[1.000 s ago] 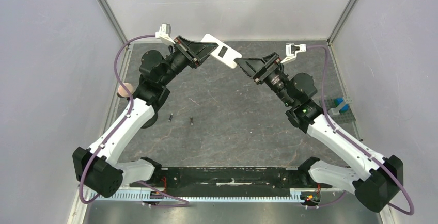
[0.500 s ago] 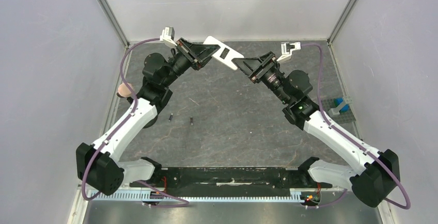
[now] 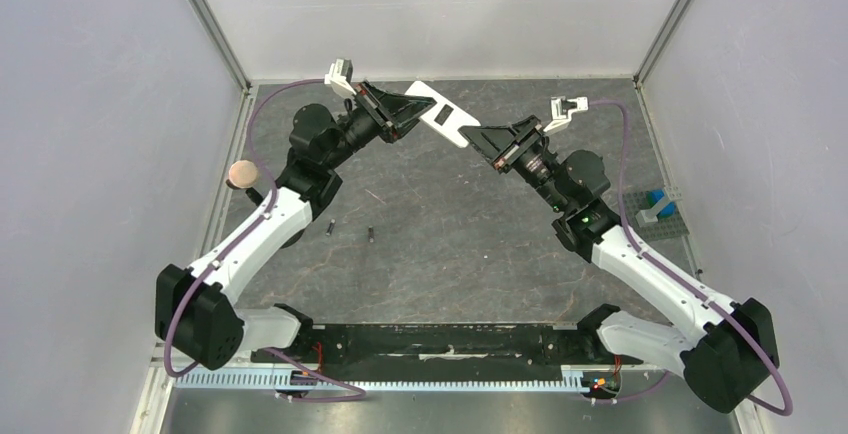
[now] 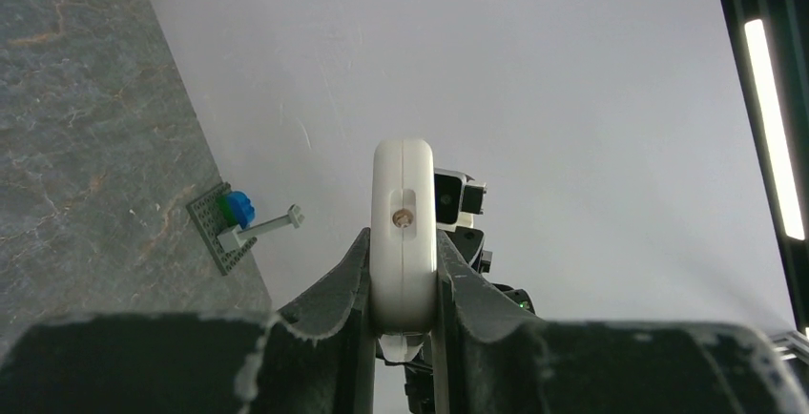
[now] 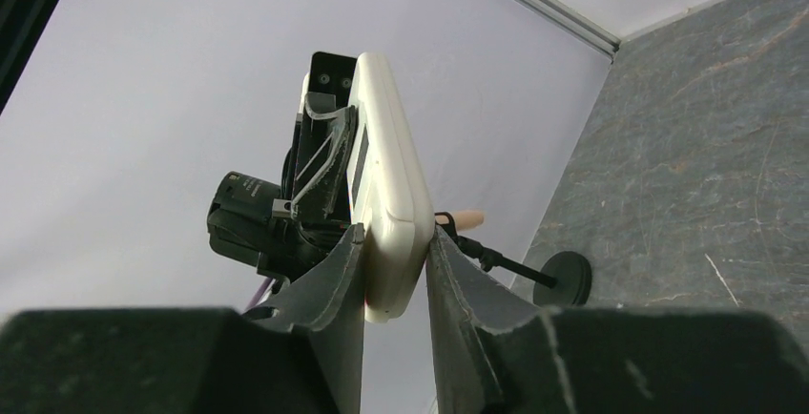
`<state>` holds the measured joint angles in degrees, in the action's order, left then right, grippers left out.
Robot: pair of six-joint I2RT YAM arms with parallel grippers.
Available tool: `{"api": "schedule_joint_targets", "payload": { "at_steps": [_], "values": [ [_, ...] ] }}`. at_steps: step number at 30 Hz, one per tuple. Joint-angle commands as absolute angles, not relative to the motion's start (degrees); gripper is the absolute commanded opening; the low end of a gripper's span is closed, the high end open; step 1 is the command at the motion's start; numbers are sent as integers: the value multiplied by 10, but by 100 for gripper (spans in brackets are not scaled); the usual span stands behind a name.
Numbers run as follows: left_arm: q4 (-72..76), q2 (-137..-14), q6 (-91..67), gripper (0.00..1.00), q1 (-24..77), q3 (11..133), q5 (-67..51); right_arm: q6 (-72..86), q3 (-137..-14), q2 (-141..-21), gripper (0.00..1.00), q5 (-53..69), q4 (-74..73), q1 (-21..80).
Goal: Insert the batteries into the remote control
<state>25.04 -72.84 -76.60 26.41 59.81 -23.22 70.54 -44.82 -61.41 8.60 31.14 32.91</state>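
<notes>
1 remote control sits clamped between left gripper and right gripper.

Left tool and right tool shifted remote control rightward.

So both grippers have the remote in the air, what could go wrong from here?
1. The left gripper and right gripper each pinch an end of the remote control; uneven arm motion could twist it loose and drop it.
2. Both batteries lie on the table, so one gripper must let go, leaving one narrow edge grip.
</notes>
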Motion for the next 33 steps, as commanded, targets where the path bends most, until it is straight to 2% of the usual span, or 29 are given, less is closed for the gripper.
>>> {"api": "schedule_joint_targets", "payload": {
  "at_steps": [1,8,17,21,26,33],
  "values": [
    [322,-729,-791,2,257,616,-218,675,-425,-612,16,100,295,313],
    [290,-734,-730,2,258,620,-216,700,-460,-641,29,108,262,308],
    [260,-731,-638,2,262,615,-217,722,-480,-672,34,131,208,308],
    [233,-729,-602,2,262,621,-208,714,-480,-672,44,137,202,308],
    [218,-729,-580,2,263,621,-210,711,-480,-676,44,139,202,307],
    [183,-721,-526,2,263,622,-198,713,-495,-684,35,153,194,306]
  ]
}}
